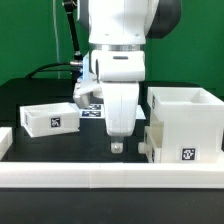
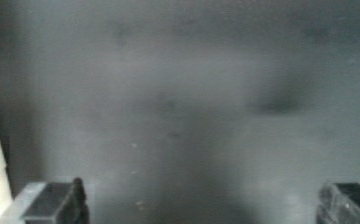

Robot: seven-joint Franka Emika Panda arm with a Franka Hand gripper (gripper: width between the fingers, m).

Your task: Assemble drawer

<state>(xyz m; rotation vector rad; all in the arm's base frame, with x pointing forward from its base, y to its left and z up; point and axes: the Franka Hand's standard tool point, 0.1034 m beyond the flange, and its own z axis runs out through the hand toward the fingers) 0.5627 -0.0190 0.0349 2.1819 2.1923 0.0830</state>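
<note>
The tall white cube-like housing [image 1: 186, 125] stands on the black table at the exterior view's right, a square tag on its front. One shallow white tray [image 1: 51, 117] with a tag sits at the exterior view's left. A white part [image 1: 88, 93] of my hand shows beside the arm. My gripper [image 1: 117, 146] hangs low over the table between tray and housing, close to the housing's side. In the wrist view my fingertips [image 2: 56, 203] stand wide apart over bare dark table, with nothing between them. The gripper [image 2: 202, 205] is open and empty.
A long low white rail [image 1: 100, 177] runs along the front of the table. The marker board [image 1: 92, 111] lies flat behind the arm, mostly hidden. A black cable [image 1: 50, 70] trails at the back left.
</note>
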